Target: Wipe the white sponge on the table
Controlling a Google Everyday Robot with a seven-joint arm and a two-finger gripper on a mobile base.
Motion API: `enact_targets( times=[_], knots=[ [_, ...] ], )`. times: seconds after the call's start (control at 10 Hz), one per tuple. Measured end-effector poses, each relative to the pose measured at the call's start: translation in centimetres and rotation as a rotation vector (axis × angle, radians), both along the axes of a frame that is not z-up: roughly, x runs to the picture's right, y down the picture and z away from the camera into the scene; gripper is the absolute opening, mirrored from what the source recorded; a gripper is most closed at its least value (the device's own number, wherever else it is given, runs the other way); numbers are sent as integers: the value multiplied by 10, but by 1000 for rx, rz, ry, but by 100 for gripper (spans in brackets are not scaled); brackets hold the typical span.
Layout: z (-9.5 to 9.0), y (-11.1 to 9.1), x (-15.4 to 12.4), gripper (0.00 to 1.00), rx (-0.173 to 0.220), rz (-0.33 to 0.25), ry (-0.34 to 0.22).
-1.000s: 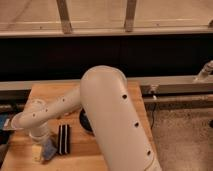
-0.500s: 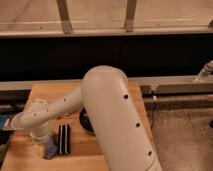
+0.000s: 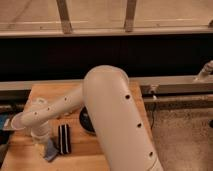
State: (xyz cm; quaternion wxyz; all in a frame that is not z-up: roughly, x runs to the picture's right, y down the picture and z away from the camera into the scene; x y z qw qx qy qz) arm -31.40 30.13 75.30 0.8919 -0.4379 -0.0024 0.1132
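The wooden table (image 3: 100, 155) fills the lower left of the camera view. My white arm reaches across it to the left, and the gripper (image 3: 43, 144) points down at the tabletop near the front left. The gripper's own yellowish fingers show at its lower end. A grey-blue pad (image 3: 51, 150) lies against the gripper's right side, touching the table. Whether the gripper holds the sponge does not show.
A black ribbed block (image 3: 64, 138) lies just right of the gripper. A dark round object (image 3: 87, 121) sits behind it, partly hidden by my arm. A blue thing (image 3: 4, 123) is at the table's left edge. A metal rail (image 3: 175, 86) runs behind the table.
The gripper has shifted only slightly over the same spot. The grey-blue pad beside it was already there before.
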Motion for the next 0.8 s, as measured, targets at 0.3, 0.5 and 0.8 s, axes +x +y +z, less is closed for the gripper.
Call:
enact_targets(
  times=[0.3,0.5,0.8],
  knots=[
    [-7,-5,-5,0,24,0,-31],
    [-24,-19,-7,0,64,8,-60],
    [-44,-47,-2,0,125,33,-69]
  ],
)
